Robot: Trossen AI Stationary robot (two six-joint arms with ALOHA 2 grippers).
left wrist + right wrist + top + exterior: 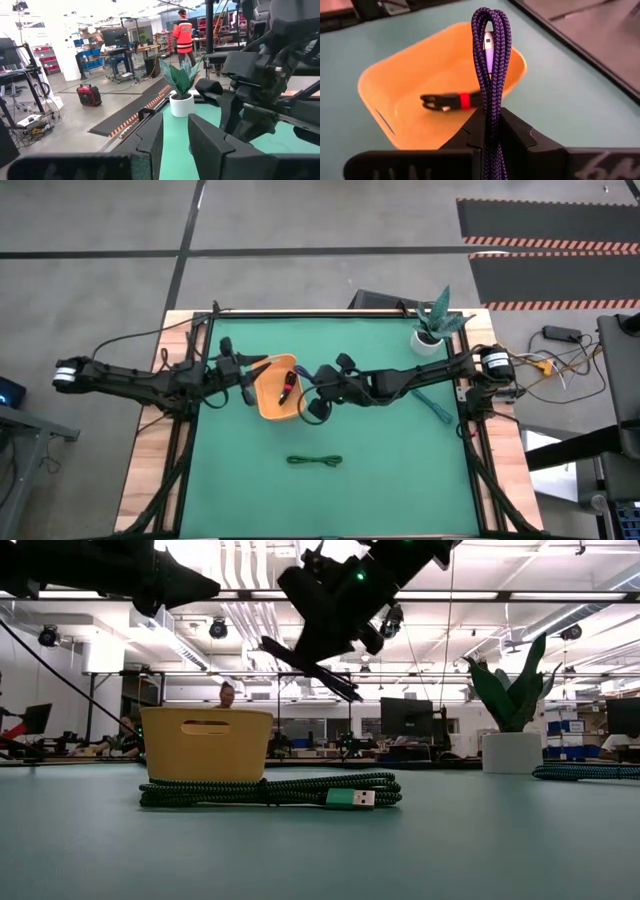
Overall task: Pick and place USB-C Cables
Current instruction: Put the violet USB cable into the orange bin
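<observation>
With the right gripper (490,132) pinching a purple braided cable bundle (491,65) between its pressed-together fingers, the relation that matters is bundle to orange tray (380,85): the tray sits directly ahead of and below the fingers. Bundle's long axis runs straight out from the fingertips, folded loop at the far end, lilac plug showing inside the loop. Right arm is the nearer one for this drop, its gripper at the tray's edge in the high view (318,402).

Left gripper (175,135) is on the tray's other side, fingers slightly apart, nothing between them. Waiting, by the look of it.

Already in the tray: a black cable bundle (451,101) with a red band, lying flat on the floor of it.

Still out on the mat: green braided cable (270,791), well clear of both grippers on the near side of the tray, long axis across the table, green plug at one end.

Materials: cables are woven sheath, grippy but floppy. Tray is smooth moulded plastic, rounded corners, slot handle in the wall. Mat is matte green.

Judgement: release should land inside, though the loop may snag the rim.
</observation>
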